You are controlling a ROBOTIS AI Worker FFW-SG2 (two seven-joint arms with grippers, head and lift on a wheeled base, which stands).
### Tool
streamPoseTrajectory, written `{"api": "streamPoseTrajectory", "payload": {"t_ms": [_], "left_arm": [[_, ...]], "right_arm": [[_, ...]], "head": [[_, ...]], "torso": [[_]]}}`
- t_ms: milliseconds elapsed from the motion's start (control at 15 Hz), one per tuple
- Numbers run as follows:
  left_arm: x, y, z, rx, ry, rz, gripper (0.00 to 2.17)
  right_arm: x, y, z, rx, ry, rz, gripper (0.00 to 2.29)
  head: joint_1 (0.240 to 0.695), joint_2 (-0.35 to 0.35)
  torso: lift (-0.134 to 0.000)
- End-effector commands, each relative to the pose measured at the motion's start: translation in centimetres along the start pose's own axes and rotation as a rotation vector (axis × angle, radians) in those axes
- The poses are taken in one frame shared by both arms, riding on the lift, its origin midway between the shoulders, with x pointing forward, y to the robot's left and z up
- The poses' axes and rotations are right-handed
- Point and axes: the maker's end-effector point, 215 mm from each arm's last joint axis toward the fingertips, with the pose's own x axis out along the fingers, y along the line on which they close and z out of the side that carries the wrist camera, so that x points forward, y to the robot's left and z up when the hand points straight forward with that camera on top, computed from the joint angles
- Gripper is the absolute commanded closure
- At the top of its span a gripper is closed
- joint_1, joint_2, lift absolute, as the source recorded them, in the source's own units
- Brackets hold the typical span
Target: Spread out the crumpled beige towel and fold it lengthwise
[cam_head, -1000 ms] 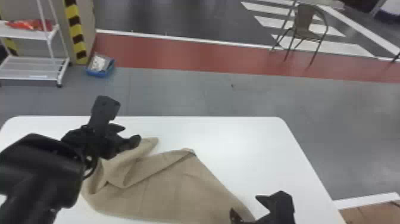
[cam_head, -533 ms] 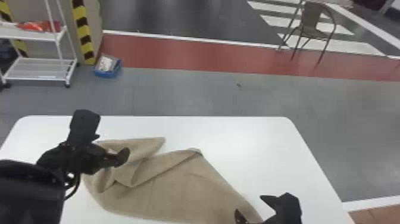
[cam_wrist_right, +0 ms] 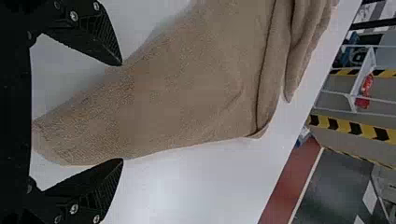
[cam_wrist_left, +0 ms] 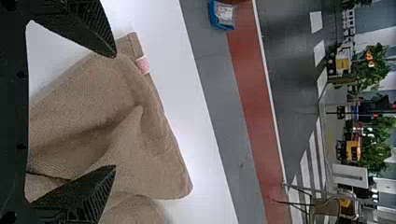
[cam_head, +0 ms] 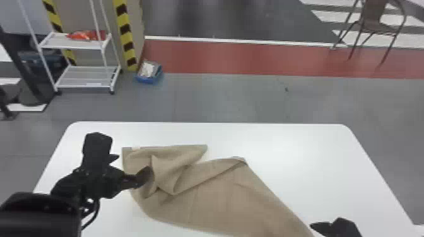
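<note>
In the head view my left gripper (cam_head: 131,168) stands open over the crumpled far-left part of the beige towel (cam_head: 217,198). My right gripper (cam_head: 321,231) is at the bottom edge, by the towel's near right end. Folds bunch on the towel's left side; its right part lies flatter. The left wrist view has my left gripper (cam_wrist_left: 116,112) with fingers wide apart above the towel (cam_wrist_left: 149,163), a small label near one corner. In the right wrist view my right gripper (cam_wrist_right: 122,112) is open, its fingertips on either side of the towel's narrow end (cam_wrist_right: 163,98).
The white table (cam_head: 293,157) has bare surface to the right of the towel and along its far edge. Beyond it on the floor stand a white shelf rack (cam_head: 85,77), a blue bin (cam_head: 150,72) and a chair (cam_head: 373,19).
My left gripper has moved left from over the towel's folds, baring more of its far-left corner. The head view has shifted, showing more of the left side. The towel keeps much the same shape.
</note>
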Motion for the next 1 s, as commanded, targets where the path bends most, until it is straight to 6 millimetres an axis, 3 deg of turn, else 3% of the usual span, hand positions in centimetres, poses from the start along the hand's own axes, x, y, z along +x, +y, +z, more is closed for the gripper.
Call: {"api": "streamPoseTrajectory", "payload": {"t_ms": [0, 200, 533, 933], "left_arm": [[-0.4, -0.2, 0.1, 0.003, -0.006, 0.0, 0.04], [-0.7, -0.4, -0.1, 0.005, -0.006, -0.002, 0.04], [-1.0, -0.1, -0.3, 0.004, -0.005, 0.005, 0.04], [-0.9, 0.7, -0.1, 0.01, -0.006, 0.013, 0.04]], "right_arm": [[-0.7, -0.5, -2.3, -0.011, 0.09, -0.015, 0.18], [-1.0, -0.7, -4.9, -0.02, 0.198, -0.036, 0.19], [-0.5, -1.3, -4.1, -0.034, 0.204, -0.069, 0.22], [-0.2, -1.9, -5.2, -0.02, 0.311, -0.104, 0.22]], "head": [[0.695, -0.097], [0.695, -0.126], [0.695, -0.156], [0.695, -0.15]], "torso": [[0.0], [0.0], [0.0], [0.0]]}}
